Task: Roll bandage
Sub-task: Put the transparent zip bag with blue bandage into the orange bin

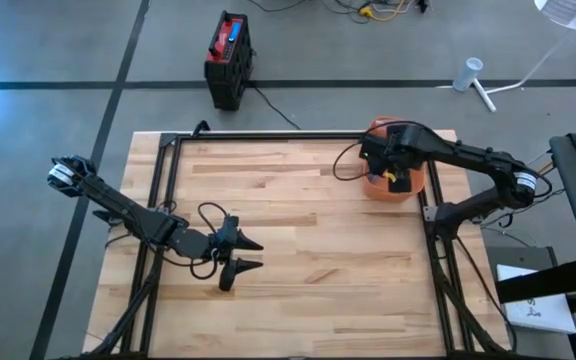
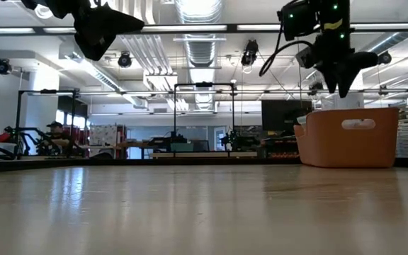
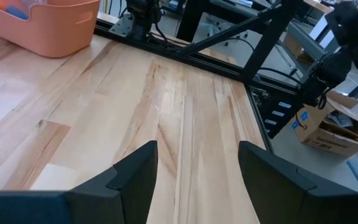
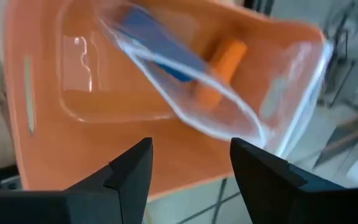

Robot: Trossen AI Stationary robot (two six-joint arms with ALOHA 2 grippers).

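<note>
An orange bin (image 1: 415, 186) stands on the wooden table at its far right; the low view shows it too (image 2: 349, 138). In the right wrist view a clear plastic bag (image 4: 241, 118) lies inside the bin and holds an orange roll (image 4: 219, 68), apparently the bandage, and a flat blue thing (image 4: 157, 43). My right gripper (image 4: 191, 149) hangs open above the bin, pointing steeply down, with nothing between its fingers. My left gripper (image 1: 258, 255) hovers open over the table's left half, pointing nearly level toward the right edge, also with nothing between its fingers (image 3: 197, 149).
A black metal frame (image 1: 298, 135) runs around the tabletop. Bare wood (image 1: 318, 240) lies between the two grippers. A red and black box (image 1: 228, 60) and cables sit on the floor beyond the far edge.
</note>
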